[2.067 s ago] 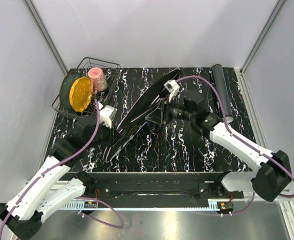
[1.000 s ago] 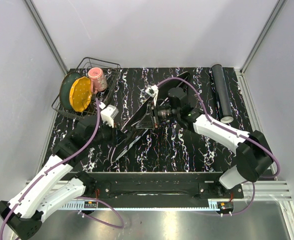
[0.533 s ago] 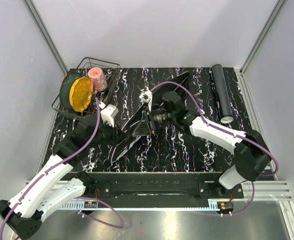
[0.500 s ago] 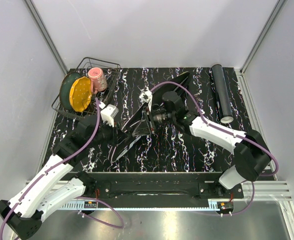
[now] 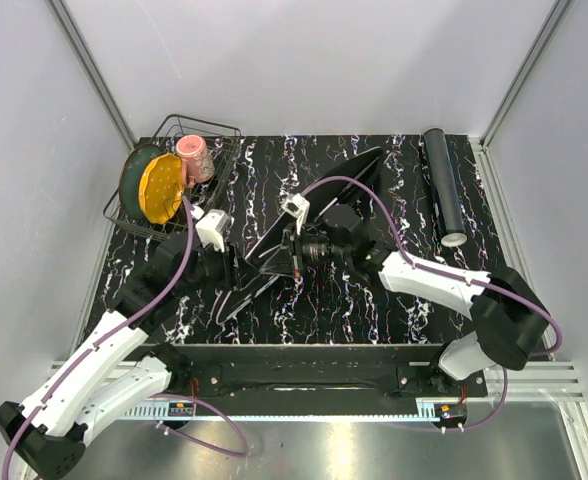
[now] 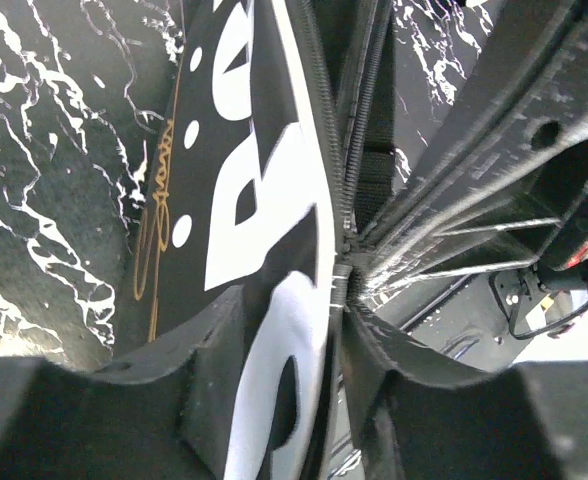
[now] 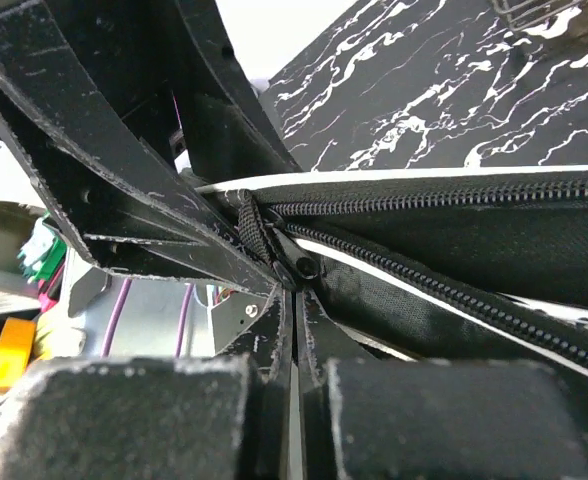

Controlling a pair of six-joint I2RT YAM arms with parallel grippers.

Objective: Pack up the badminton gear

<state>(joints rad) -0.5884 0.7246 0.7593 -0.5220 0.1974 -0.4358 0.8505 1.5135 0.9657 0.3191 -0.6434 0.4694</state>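
Note:
The big black racket-shaped bag [image 5: 319, 200] lies slantwise across the marbled table, its white lettering [image 6: 264, 190] filling the left wrist view. My left gripper [image 5: 242, 272] [image 6: 299, 320] is at the bag's near end, with the zipped edge filling the gap between its fingers. My right gripper [image 5: 292, 256] [image 7: 296, 292] is shut, fingertips pinched on the black zipper pull [image 7: 299, 268]. From there two rows of zipper teeth [image 7: 454, 195] run apart to the right. The long black tube [image 5: 440, 185] lies at the far right, apart from both grippers.
A wire basket [image 5: 210, 133] stands at the far left corner with a yellow plate [image 5: 161, 188], a green plate [image 5: 132, 180] and a pink cup [image 5: 193, 157]. Grey walls enclose the table on three sides. The arm bases sit along the near edge.
The right gripper opened, slid down the bag's edge toward the near left, then shut on the zipper pull. The left gripper's jaws widened a little on the bag.

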